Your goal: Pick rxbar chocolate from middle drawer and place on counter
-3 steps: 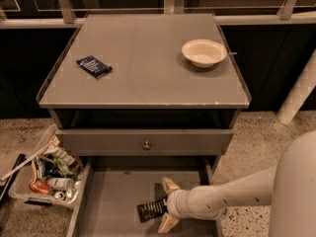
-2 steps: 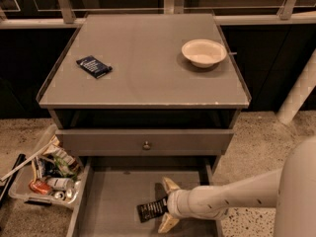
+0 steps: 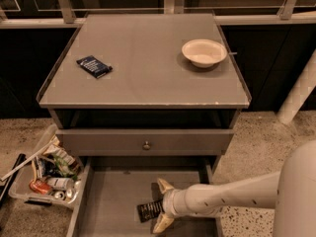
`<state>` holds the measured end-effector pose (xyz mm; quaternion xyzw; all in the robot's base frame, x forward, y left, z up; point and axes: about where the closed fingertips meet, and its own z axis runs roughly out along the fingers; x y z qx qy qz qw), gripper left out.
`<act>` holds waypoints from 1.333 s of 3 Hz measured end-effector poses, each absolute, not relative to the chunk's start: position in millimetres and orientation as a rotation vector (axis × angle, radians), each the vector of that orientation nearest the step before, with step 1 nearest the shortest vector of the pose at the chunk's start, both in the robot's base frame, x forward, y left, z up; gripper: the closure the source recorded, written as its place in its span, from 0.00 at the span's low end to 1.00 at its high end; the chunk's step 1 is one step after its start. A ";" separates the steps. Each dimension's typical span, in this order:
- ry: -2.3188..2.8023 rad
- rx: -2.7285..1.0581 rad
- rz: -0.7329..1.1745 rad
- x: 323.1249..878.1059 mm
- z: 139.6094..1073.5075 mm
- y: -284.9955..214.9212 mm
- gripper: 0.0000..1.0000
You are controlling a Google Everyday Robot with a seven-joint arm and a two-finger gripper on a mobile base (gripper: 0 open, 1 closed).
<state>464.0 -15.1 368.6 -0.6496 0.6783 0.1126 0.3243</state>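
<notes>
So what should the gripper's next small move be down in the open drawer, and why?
Probably close the gripper on the small flat black rxbar chocolate wrapper: its open fingers straddle one end of it, flat on the floor of the wide shallow grey middle drawer.

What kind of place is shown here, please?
Probably an office snack area: a grey counter with a white bowl and a dark blue packet, and a bin of packets on the floor. The gripper sits in the middle drawer, straddling the rxbar chocolate.
</notes>
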 end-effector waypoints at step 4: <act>1.790 -1.727 0.336 464.1 348.1 -9.4 0.19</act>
